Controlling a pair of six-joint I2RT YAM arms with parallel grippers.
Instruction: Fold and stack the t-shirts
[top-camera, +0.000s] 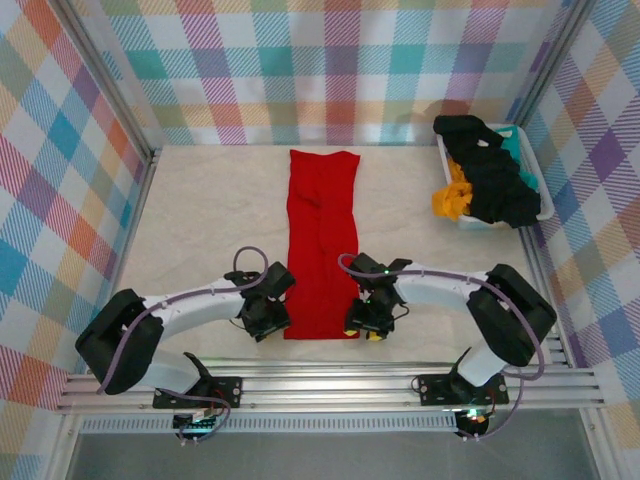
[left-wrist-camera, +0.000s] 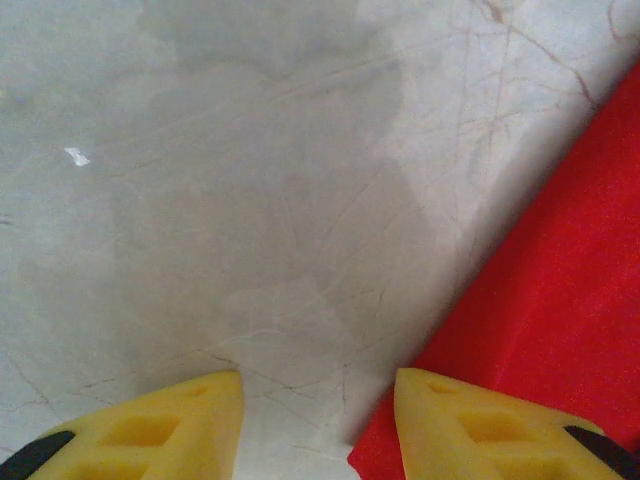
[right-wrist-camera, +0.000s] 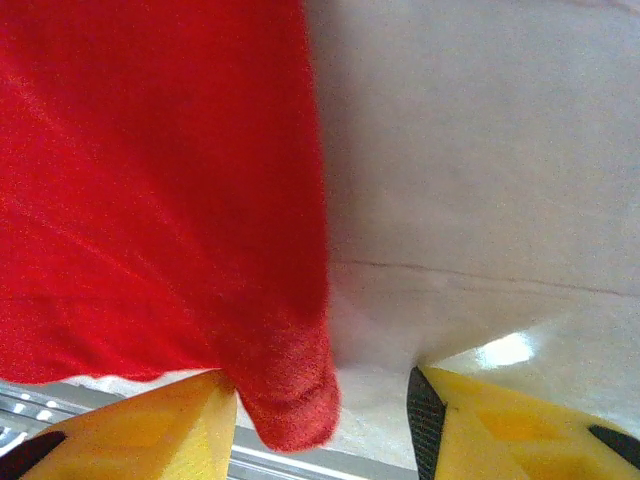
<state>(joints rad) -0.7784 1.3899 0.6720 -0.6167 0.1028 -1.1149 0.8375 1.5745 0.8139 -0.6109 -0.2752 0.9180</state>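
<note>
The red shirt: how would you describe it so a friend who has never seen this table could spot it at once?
Find the pale table with checked walls. Down its middle lies the red shirt, folded into a long narrow strip. It alone lies flat on the table; the black shirt and yellow shirt are heaped in the basket at the far right.

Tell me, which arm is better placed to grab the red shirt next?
Probably the right: the right claw stands open around a corner of the red shirt; the left claw mostly straddles bare table.
</note>
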